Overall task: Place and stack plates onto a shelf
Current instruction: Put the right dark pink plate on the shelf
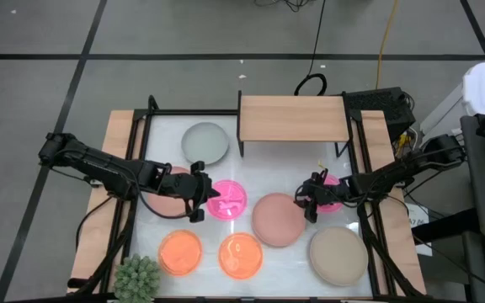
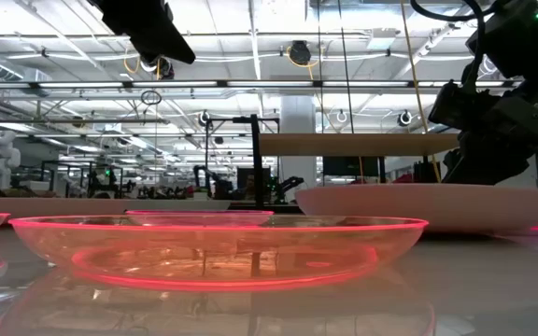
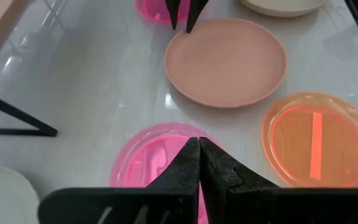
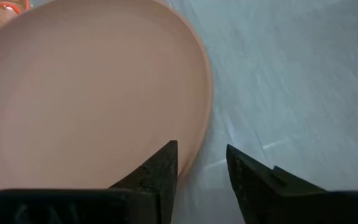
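The dusty-pink plate (image 1: 278,220) lies flat mid-table. My right gripper (image 1: 306,204) is open at its right rim; in the right wrist view (image 4: 201,165) one finger stands over the plate (image 4: 92,93) and the other outside it. My left gripper (image 1: 199,202) is shut and raised over the left edge of a magenta plate (image 1: 226,199), (image 3: 160,158), touching nothing. The shelf (image 1: 293,118) stands bare at the far edge. Two orange plates (image 1: 179,251), (image 1: 241,255), a beige plate (image 1: 338,255) and a grey-green plate (image 1: 205,143) lie flat on the table. My right gripper stands astride the dusty-pink plate's right rim (image 4: 205,106), slanting down from the table's right, one finger (image 4: 160,168) inside and one outside. Whether either finger touches the rim I cannot tell. The plate lies flat on the table.
A second dusty-pink plate (image 1: 165,195) lies under my left arm and a second magenta plate (image 1: 333,188) under my right arm. A spiky green plant (image 1: 137,278) sits at the near left corner. Bare table lies between the shelf's legs and the plates.
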Available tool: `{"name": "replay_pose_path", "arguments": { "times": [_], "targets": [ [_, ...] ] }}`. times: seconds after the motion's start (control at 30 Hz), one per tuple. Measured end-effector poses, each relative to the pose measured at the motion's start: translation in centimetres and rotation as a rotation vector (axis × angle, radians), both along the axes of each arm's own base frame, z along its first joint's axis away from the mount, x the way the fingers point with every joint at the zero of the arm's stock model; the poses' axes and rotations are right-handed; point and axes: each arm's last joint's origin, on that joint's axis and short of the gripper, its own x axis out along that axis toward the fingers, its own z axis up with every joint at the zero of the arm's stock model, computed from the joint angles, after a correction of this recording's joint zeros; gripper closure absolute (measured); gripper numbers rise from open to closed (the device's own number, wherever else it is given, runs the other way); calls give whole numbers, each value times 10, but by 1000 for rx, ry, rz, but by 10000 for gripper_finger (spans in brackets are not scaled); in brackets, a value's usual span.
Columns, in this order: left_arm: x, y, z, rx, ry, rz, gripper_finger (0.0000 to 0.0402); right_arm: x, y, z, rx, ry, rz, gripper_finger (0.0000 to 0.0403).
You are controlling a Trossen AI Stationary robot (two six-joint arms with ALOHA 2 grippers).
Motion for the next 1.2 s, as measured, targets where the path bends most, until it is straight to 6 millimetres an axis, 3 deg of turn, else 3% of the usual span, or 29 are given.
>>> {"name": "replay_pose_path", "arguments": {
  "times": [0.63,0.93,1.2],
  "targets": [
    [3,1,4,41,-51,2,398,9,4,-8,34,-5,37,397],
    [3,2,4,61,-53,13,398,10,4,-8,14,-18,56,401],
    [3,2,4,61,-52,13,398,19,6,5,-42,-183,100,402]
  ]
}}
